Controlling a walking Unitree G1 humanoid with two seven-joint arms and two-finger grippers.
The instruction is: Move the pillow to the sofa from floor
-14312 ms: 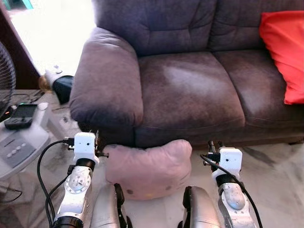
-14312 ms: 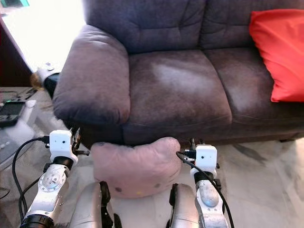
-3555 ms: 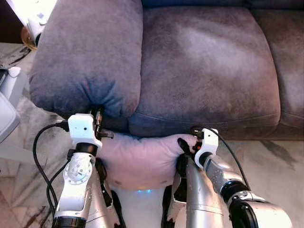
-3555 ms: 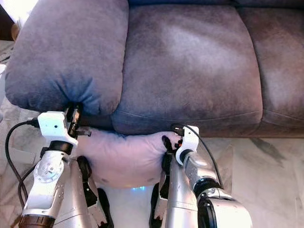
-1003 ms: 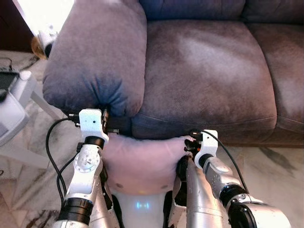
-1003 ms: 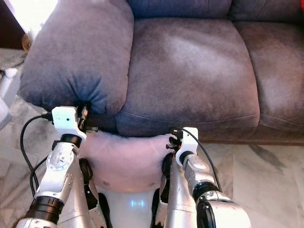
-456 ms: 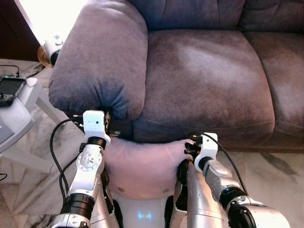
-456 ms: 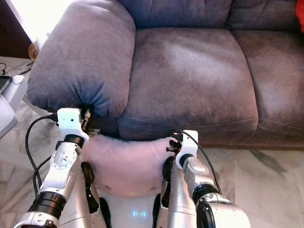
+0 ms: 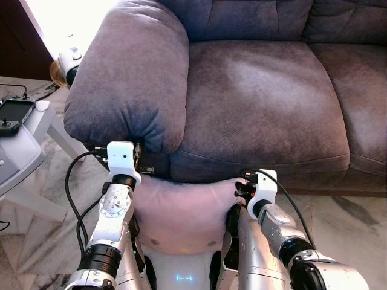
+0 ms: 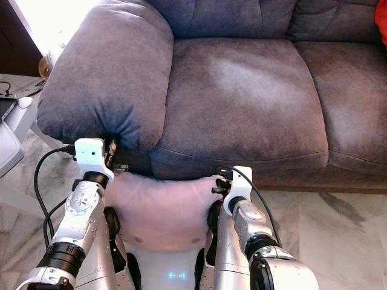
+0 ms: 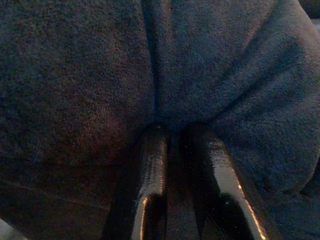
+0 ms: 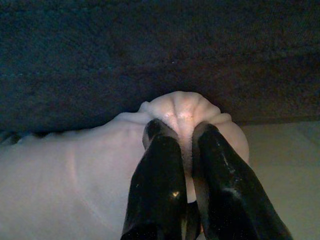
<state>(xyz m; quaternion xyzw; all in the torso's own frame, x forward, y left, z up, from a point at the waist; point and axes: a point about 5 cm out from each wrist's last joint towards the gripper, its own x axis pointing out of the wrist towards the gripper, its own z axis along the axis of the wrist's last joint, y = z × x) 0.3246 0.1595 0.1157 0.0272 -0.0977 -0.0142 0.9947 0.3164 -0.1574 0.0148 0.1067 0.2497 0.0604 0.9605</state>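
Observation:
A pale pink pillow (image 9: 181,208) hangs between my two arms, just in front of the dark grey sofa (image 9: 266,90) and below its seat edge. My left gripper (image 9: 136,162) sits off the pillow, pressed into the front of the sofa's armrest (image 9: 133,78). In the left wrist view its fingers (image 11: 152,150) stand close together, pinching shaded, creased fabric. My right gripper (image 12: 182,132) is shut on the pillow's right corner (image 12: 182,107), which bunches up between the fingers. That gripper (image 9: 240,186) is close to the seat's front edge.
A white side table (image 9: 21,154) with a black handheld controller (image 9: 12,112) stands at the left. A white and dark object (image 9: 69,60) sits on the floor beyond the armrest. A red cushion (image 10: 382,18) peeks in at the sofa's far right. Marble floor (image 9: 351,211) lies to the right.
The camera has tilted up, so the sofa sits lower in view. Both grippers keep their places, and the pillow is still below the seat's front edge.

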